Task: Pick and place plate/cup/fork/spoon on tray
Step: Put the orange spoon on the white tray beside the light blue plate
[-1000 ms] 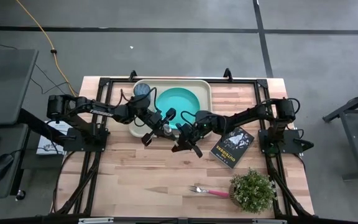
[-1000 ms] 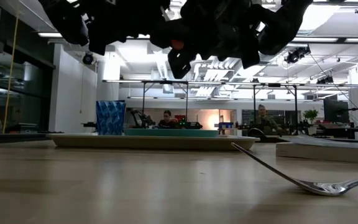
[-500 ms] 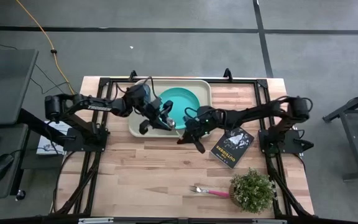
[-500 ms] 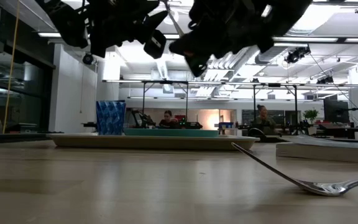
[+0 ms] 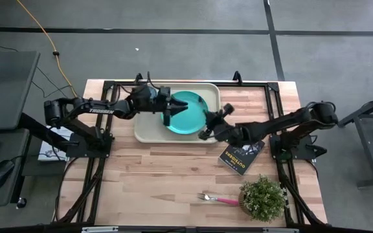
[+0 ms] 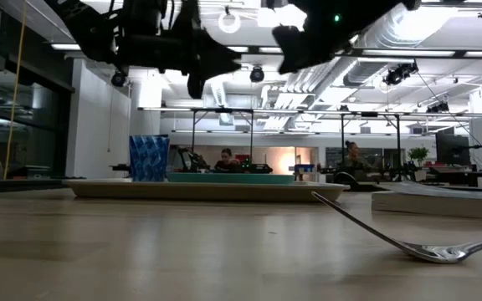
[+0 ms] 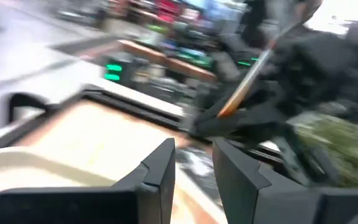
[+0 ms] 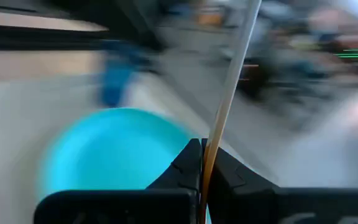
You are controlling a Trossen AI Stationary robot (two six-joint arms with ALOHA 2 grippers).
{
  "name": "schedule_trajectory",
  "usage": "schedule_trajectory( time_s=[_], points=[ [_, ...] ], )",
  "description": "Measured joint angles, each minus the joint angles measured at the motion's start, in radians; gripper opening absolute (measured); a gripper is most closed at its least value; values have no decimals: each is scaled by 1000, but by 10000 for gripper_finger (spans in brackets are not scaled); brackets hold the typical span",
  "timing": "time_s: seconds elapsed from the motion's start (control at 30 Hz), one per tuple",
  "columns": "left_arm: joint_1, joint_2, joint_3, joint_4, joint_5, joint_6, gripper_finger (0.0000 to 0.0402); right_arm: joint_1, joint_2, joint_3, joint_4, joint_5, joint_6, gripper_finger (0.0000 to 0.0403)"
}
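Note:
The spoon [image 8: 225,93], silver with a thin orange handle, is in my shut right gripper [image 5: 207,124], which hovers over the right end of the cream tray [image 5: 146,133]. My left gripper [image 7: 194,168] stands open and empty above the turquoise plate [image 5: 192,115], pointing toward the right gripper. The plate lies flat on the tray. The blue cup [image 6: 149,157] stands upright at the tray's left end. The fork [image 5: 215,199] lies flat on the table near the front edge. My right gripper pinches the spoon's orange handle [image 8: 207,163] between its two fingers. The spoon sticks up past the fingertips and slants away from them, lifted clear of tray and table.
A black book [image 5: 241,153] lies on the table right of the tray, under my right arm. A small potted plant [image 5: 262,197] stands at the front right, beside the fork. The wood in front of the tray is bare.
The two grippers, close together over the tray's near edge a second ago, have drawn apart. My left gripper has gone toward the far edge, over the plate. My right gripper has risen, turned and shifted toward the right edge, and the spoon stays with it.

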Motion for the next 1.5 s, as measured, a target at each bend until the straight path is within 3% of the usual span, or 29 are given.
schedule_trajectory(
  time_s=[0.13, 0.3, 0.47, 0.63, 0.93, 1.1, 1.27, 1.5],
  points=[
    [-70, 19, -1, 97, -195, 3, 88, 4, 90, 0, 73, 252, -7, 0],
    [-157, 31, -1, 231, -270, -4, 88, -28, 214, 0, 272, 343, -128, 0],
    [-212, 31, -1, 239, -385, 39, 88, -41, 284, 20, 477, 401, -305, 0],
    [-236, 31, -1, 242, -476, 83, 103, -44, 316, 84, 477, 396, -348, 0],
    [-244, 31, -1, 242, -510, 75, 186, -74, 328, 100, 471, 354, -340, 0],
    [-257, 40, 0, 242, -566, 75, 220, -94, 329, 100, 470, 236, -292, 0],
    [-258, 58, 17, 250, -647, 81, 227, -104, 329, 100, 447, 151, -246, 0],
    [-247, 145, 99, 220, -656, 84, 227, -104, 329, 99, 414, 105, -235, 0]
  ],
)
